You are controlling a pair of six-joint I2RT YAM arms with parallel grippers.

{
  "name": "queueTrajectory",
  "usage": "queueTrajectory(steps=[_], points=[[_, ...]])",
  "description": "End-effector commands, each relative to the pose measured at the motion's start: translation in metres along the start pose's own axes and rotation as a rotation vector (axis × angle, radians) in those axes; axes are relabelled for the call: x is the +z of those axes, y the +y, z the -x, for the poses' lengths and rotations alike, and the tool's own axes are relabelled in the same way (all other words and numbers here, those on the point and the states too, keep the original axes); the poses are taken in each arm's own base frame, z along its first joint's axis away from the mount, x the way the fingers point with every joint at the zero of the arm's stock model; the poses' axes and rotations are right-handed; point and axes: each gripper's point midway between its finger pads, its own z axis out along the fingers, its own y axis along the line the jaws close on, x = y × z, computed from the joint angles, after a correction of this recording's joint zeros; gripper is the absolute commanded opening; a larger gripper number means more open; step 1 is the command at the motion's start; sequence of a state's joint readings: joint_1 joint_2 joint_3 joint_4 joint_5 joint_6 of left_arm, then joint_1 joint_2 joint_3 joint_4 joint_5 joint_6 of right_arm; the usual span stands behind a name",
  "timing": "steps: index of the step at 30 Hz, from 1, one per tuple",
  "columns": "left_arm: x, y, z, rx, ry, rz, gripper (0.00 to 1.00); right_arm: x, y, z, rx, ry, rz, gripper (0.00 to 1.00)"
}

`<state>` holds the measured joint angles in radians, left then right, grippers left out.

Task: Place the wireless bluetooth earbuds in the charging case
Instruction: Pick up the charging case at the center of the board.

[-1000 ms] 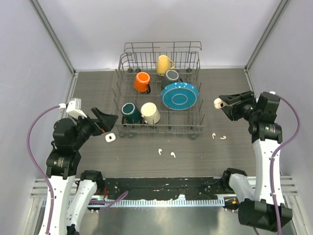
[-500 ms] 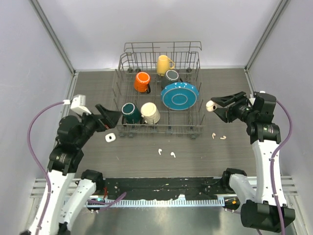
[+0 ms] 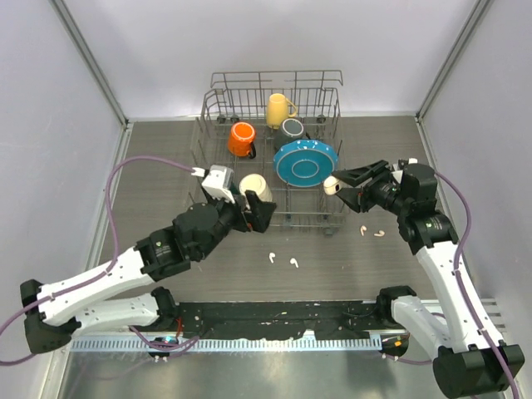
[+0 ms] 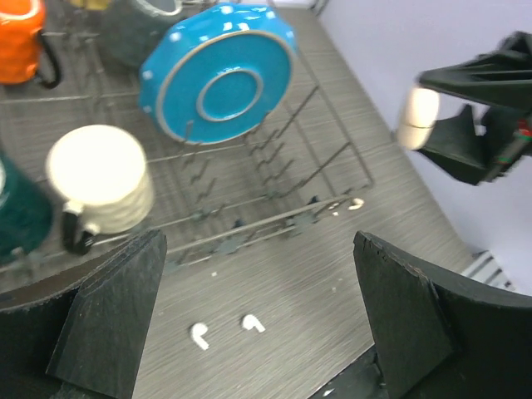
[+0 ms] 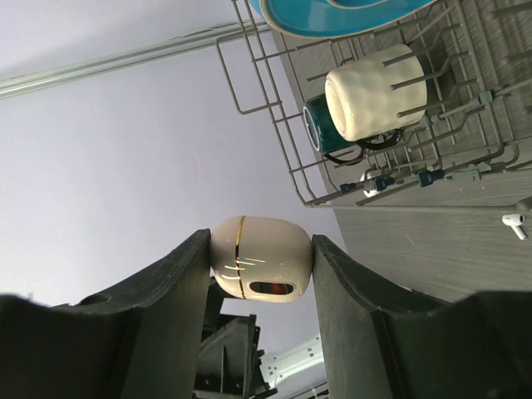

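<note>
Right gripper [image 3: 332,185] is clamped on the white charging case [image 5: 262,258], held aloft at 3 o'clock of the rack [image 3: 307,218]. Left gripper [image 3: 258,214] is spread wide and holds nothing. The earbuds [image 3: 271,258] lie on the table [image 3: 158,166], two at the rack's 6 o'clock and two at its 4 o'clock.

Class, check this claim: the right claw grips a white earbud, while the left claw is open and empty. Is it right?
No: the right wrist view shows the right claw gripping a white charging case, not an earbud. The rest stands.
</note>
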<state>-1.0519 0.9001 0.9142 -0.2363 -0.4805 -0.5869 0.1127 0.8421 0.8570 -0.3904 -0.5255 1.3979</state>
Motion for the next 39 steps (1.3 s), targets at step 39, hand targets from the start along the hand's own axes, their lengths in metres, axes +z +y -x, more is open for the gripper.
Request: queueTrajectory(steps=[39], points=[[0.046, -0.081, 0.01, -0.044, -0.333, -0.233, 1.0, 0.019, 0.022, -0.02, 0.254, -0.072, 0.126, 0.01]])
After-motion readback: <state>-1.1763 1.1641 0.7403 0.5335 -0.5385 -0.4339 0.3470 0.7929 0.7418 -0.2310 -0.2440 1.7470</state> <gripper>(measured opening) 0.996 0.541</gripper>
